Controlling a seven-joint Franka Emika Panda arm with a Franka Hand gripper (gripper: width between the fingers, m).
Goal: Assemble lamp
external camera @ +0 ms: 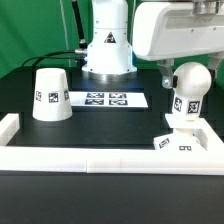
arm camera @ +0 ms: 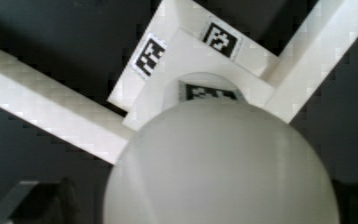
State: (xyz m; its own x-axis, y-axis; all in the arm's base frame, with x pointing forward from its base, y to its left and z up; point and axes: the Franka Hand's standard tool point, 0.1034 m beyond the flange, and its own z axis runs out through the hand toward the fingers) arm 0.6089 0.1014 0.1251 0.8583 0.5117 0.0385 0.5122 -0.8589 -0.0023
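Observation:
The round white bulb (external camera: 189, 82) stands upright on its tagged stem on the flat square base (external camera: 187, 146), at the exterior view's right. My gripper (external camera: 188, 72) is lowered over the bulb's head, one finger on each side. In the wrist view the bulb (arm camera: 215, 160) fills the lower middle, with the base (arm camera: 229, 45) beyond it. A dark gap shows between the bulb and the fingers (arm camera: 39, 200), so the jaws stand open around it. The tapered shade (external camera: 50, 95) stands mouth down at the exterior view's left, apart from the gripper.
The marker board (external camera: 105, 99) lies flat in the middle, in front of the arm's pedestal (external camera: 107, 50). The low white border rail (external camera: 90, 158) runs along the front and up both sides; it also shows in the wrist view (arm camera: 51, 100) next to the base.

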